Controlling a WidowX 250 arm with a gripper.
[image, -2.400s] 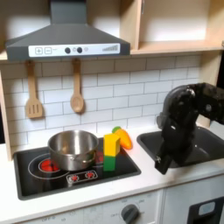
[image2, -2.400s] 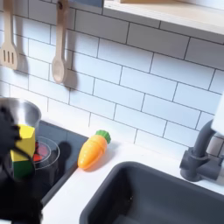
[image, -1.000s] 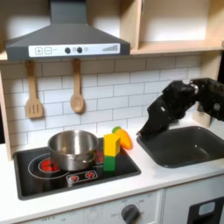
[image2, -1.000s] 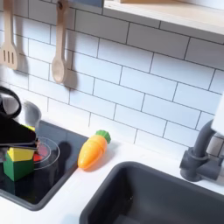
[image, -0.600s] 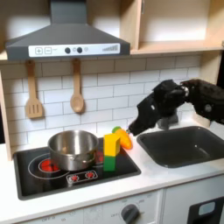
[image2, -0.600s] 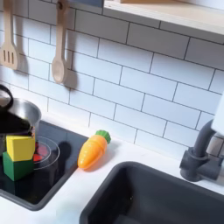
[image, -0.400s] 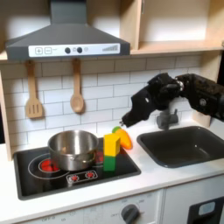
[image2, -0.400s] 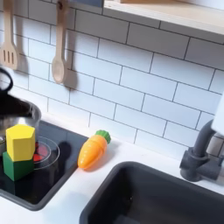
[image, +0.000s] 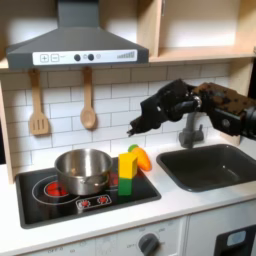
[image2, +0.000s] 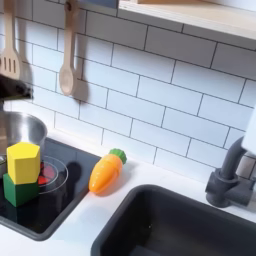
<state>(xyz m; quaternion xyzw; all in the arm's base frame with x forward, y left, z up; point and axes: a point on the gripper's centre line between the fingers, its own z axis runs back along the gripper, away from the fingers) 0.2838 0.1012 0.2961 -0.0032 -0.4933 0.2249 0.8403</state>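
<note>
Black gripper (image: 131, 128) hangs in the air in front of the tile wall, arm coming in from the first exterior view's right — jaws look nearly closed with nothing between them, though the frame is too soft to be sure.

Nearest thing is the yellow block (image: 129, 163), almost straight below the gripper tip and well apart from it. It sits stacked on a green block (image: 127, 184), at the hob's (image: 40, 205) right edge; stack stands upright.

Carrot (image: 142, 157) is just behind and to the right of the stack in the first exterior view, only overlapping the yellow block there. In the second exterior view the carrot (image2: 105, 172) lies on the counter off the hob's right edge, clear of the stack — long axis tilted, green top toward the wall, tip toward the front.

Pot (image: 83, 171) sits on the hob left of the blocks. Sink (image: 212, 164) is to the right, under the arm.
</note>
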